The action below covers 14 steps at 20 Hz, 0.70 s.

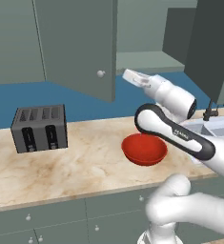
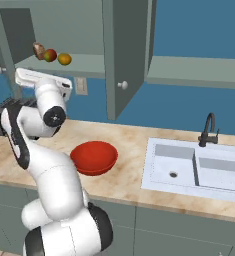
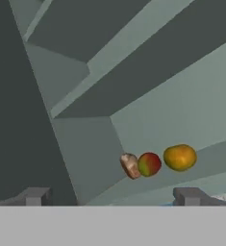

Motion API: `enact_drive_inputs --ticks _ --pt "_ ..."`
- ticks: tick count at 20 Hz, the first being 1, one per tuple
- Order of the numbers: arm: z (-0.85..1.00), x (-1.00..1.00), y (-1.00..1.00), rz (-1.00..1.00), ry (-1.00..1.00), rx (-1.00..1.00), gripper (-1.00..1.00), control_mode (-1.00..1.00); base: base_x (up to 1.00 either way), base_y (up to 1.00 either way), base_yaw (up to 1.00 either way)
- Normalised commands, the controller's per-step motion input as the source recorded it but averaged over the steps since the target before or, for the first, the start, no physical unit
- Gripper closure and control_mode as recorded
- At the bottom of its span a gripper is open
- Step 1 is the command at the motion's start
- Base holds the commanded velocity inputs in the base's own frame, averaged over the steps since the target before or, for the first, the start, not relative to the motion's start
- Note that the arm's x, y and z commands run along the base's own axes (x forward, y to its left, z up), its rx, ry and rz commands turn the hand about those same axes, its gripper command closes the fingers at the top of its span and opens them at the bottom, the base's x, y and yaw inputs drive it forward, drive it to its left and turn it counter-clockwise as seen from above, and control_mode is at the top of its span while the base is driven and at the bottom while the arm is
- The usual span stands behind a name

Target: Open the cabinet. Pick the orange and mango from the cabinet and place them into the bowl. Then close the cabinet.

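With both doors of the cabinet (image 2: 126, 55) swung open, the orange (image 2: 64, 59), the mango (image 2: 50, 55) and a brownish round item (image 2: 38, 50) sit in a row on its lower shelf, mango touching the brown item. Gripper (image 3: 112, 196) fingers stand wide apart, holding nothing, aimed at the fruit from below. On the marble surface (image 1: 80, 162): red bowl (image 1: 143, 148), toaster (image 1: 39, 127) far left, sink (image 2: 196, 167) right.
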Motion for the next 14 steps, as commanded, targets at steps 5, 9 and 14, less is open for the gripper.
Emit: enact_drive_inputs --ticks 5,9,14 --pt "-0.12 0.41 0.53 0.38 0.05 -0.10 -1.00 -1.00 0.00 0.00 0.00" --pt "-0.14 0.32 0.72 0.40 0.03 -0.12 -1.00 -1.00 0.00 0.00 0.00" --pt "-0.14 0.18 0.93 0.36 0.00 -0.16 -1.00 -1.00 0.00 0.00 0.00"
